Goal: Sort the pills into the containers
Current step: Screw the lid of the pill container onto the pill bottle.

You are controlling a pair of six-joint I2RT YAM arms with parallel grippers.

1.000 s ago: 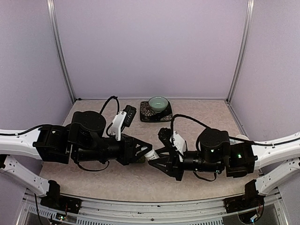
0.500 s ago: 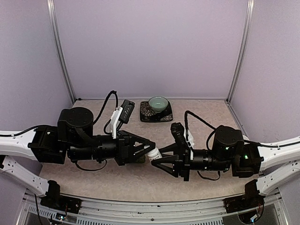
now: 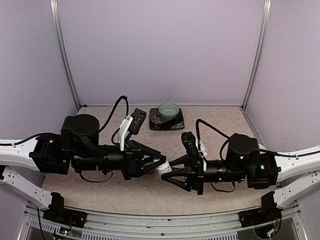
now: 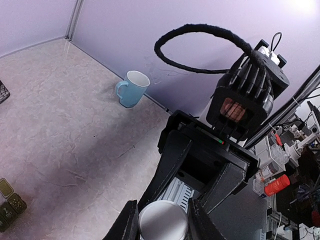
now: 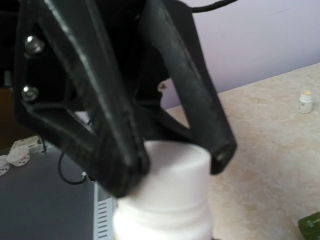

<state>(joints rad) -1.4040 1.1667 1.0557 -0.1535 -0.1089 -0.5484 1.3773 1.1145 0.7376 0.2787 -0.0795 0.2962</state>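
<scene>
A white pill bottle hangs above the table's near middle, held between both grippers. My left gripper is shut on its cap, whose round top faces the left wrist camera. In the right wrist view those left fingers clamp the cap. My right gripper is shut on the bottle body; its fingers close in behind the cap. The dark green containers lie on the table below, also seen as the green corner. No pills are in view.
A pale blue mug stands near the right wall, partly hidden behind the right arm. A teal bowl sits on a dark patterned mat at the back. A small white vial stands on the table.
Both arms have swung their elbows outward, and the wrists have shifted. The bottle stays gripped between the two grippers, now a little higher.
</scene>
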